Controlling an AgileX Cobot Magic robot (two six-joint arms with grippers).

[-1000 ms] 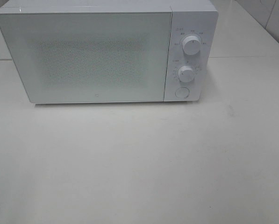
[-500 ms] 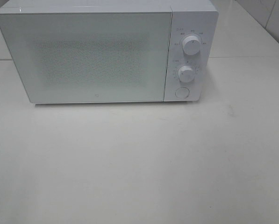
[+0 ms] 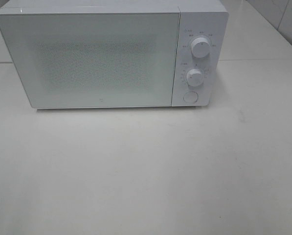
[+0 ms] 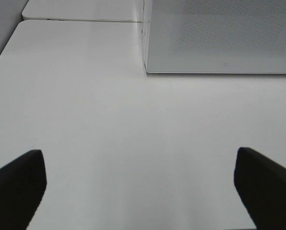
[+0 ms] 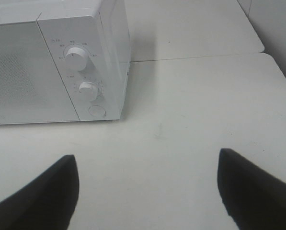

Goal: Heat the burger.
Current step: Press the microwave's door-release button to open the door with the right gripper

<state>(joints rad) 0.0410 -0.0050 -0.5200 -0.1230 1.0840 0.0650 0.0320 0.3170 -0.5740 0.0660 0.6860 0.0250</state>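
The burger is out of view in every frame. A white microwave (image 3: 111,54) stands at the back of the table with its door (image 3: 92,58) shut; it also shows as the microwave (image 4: 219,36) in the left wrist view and the microwave (image 5: 56,62) in the right wrist view. Two round knobs (image 3: 200,47) and a round button (image 3: 190,97) sit on its right panel. My left gripper (image 4: 140,189) is open over bare table, nothing between its dark fingers (image 4: 18,184). My right gripper (image 5: 147,191) is open too, fingers (image 5: 250,189) apart, in front of the microwave's control panel (image 5: 83,76). Neither gripper shows in the exterior high view.
The white table (image 3: 146,171) stretches in front of the microwave. A seam (image 3: 258,59) between table sections runs behind it on the right, and another seam (image 4: 80,20) shows on the left. A tiled wall (image 3: 287,19) rises at the back right.
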